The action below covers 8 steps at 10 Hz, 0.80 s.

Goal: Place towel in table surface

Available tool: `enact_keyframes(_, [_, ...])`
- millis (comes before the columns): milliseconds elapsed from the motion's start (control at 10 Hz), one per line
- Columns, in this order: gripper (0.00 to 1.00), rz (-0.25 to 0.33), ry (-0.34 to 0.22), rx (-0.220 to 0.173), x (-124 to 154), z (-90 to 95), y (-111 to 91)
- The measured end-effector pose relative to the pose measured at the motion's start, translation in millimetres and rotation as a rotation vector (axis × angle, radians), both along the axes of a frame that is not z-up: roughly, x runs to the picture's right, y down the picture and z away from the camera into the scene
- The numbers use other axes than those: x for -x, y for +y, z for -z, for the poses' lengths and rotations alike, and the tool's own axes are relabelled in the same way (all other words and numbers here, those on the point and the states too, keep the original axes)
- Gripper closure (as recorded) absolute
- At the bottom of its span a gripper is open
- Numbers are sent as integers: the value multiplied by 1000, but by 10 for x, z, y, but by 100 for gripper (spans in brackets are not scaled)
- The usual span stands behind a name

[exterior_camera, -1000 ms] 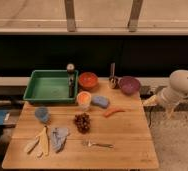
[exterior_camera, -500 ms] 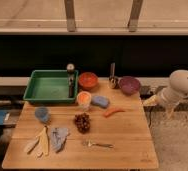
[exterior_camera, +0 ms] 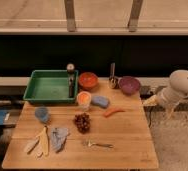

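The towel (exterior_camera: 58, 137) is a small crumpled grey-blue cloth lying on the wooden table (exterior_camera: 127, 135) near the front left. My gripper (exterior_camera: 150, 101) is at the end of the white arm (exterior_camera: 179, 90), just off the table's right edge and level with its back half. It is far from the towel and holds nothing that I can see.
A green bin (exterior_camera: 49, 86) stands at the back left with a bottle (exterior_camera: 70, 80) at its right rim. Also on the table are an orange bowl (exterior_camera: 88, 80), a purple bowl (exterior_camera: 129, 84), an orange cup (exterior_camera: 83, 99), a blue sponge (exterior_camera: 100, 101), a carrot (exterior_camera: 113, 112), grapes (exterior_camera: 82, 122), a fork (exterior_camera: 98, 144), a blue cup (exterior_camera: 42, 114) and pale utensils (exterior_camera: 38, 142).
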<state>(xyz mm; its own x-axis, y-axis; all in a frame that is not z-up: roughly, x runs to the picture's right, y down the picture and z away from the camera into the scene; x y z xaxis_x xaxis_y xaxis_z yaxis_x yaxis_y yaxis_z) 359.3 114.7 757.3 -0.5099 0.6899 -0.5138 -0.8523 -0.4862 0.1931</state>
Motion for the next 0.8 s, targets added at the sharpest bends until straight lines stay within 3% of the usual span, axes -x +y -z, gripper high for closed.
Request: enact_keyframes(800, [20, 9, 4, -4, 1, 9, 6])
